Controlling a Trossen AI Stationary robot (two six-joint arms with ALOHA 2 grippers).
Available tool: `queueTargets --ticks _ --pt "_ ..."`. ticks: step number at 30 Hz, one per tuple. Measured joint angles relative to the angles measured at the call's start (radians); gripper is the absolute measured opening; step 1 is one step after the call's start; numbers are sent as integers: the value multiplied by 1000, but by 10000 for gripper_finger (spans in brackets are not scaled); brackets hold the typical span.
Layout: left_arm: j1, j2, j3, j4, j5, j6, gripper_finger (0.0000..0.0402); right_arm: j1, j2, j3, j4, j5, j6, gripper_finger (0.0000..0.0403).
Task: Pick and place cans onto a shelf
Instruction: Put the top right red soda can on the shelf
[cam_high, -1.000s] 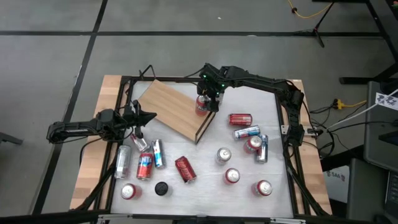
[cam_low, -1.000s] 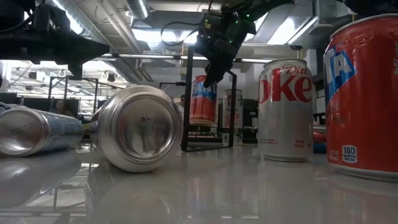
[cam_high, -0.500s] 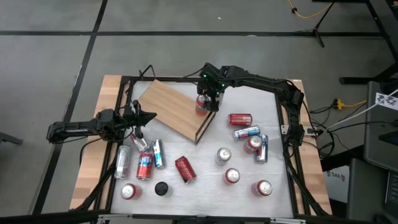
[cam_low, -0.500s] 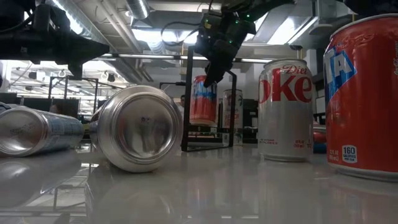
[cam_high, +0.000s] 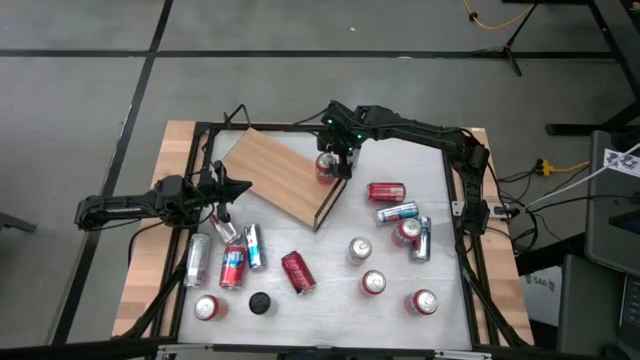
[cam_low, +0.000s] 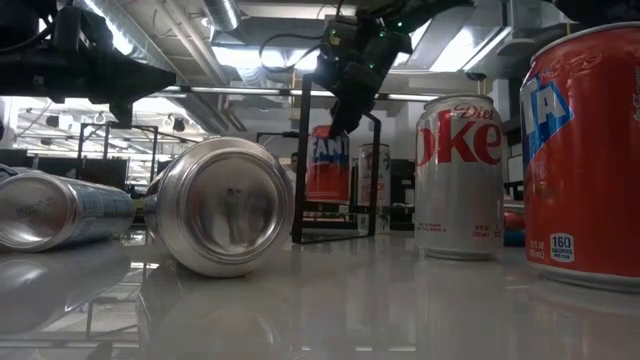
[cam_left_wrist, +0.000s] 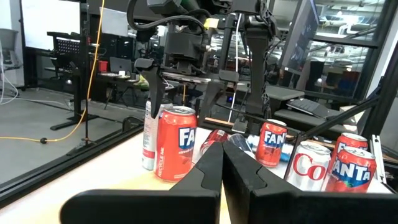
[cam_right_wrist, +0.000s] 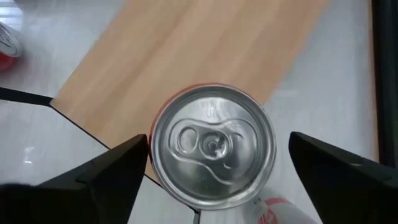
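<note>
1. Shelf (cam_high: 280, 176): wooden board, upper centre of high view, between the two arms.
2. Red can (cam_high: 325, 167) stands upright on the shelf's right edge, long axis vertical.
3. Right gripper (cam_high: 342, 150) sits directly above that can; jaws spread wide, clear of one side only. Judged next: lift straight up.
4. Left gripper (cam_high: 228, 187), centre-left, fingers pressed together, empty, well apart.
5. Right wrist view alone shows the can top (cam_right_wrist: 213, 144) between the fingers (cam_right_wrist: 106, 174); low view hides the gap.
</note>
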Motion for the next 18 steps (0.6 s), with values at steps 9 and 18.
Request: queueTargets --ticks 9,18 --pt "0 0 0 2 -6 0 0 0 -90 0 -7 92 -2 374" --pt "0 42 1 118 -39 0 0 -1 -204 0 -6 110 -2 374"
